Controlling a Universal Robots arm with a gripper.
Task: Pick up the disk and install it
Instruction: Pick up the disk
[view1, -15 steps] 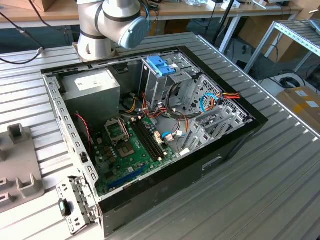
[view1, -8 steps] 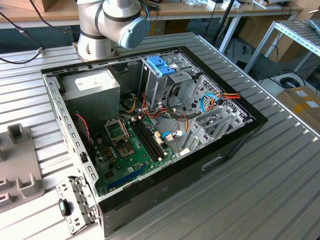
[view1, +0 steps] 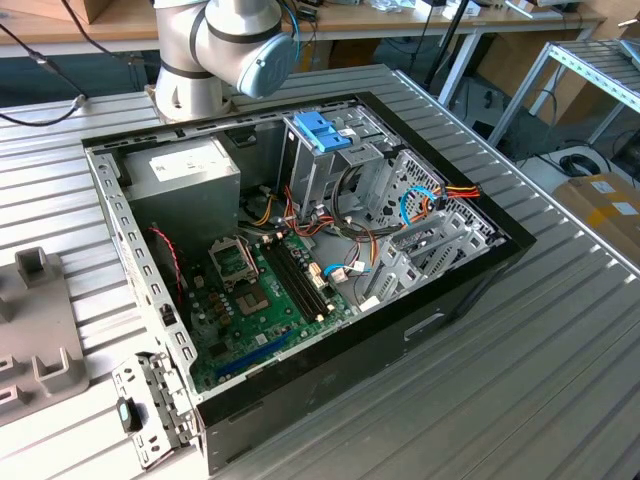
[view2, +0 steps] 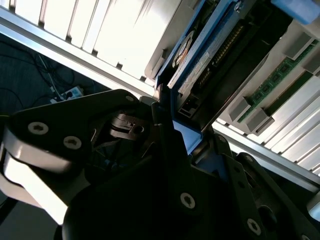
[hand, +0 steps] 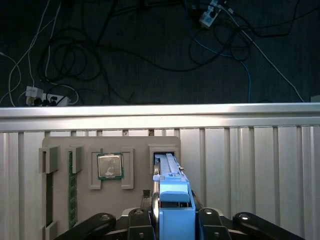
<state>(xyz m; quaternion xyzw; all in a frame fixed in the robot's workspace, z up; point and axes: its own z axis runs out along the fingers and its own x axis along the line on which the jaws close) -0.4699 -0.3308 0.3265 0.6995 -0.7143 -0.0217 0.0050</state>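
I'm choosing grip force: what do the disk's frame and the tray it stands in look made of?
The disk: its frame looks like light-blue plastic, evenly coloured, matt, with moulded edges. The tray: probably grey plastic, matt with moulded pockets, though painted metal cannot be ruled out.

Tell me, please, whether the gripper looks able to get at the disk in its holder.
Yes: in the first wrist view the disk stands on edge in the slot of the grey holder, already between the gripper's jaws, which have closed on it.
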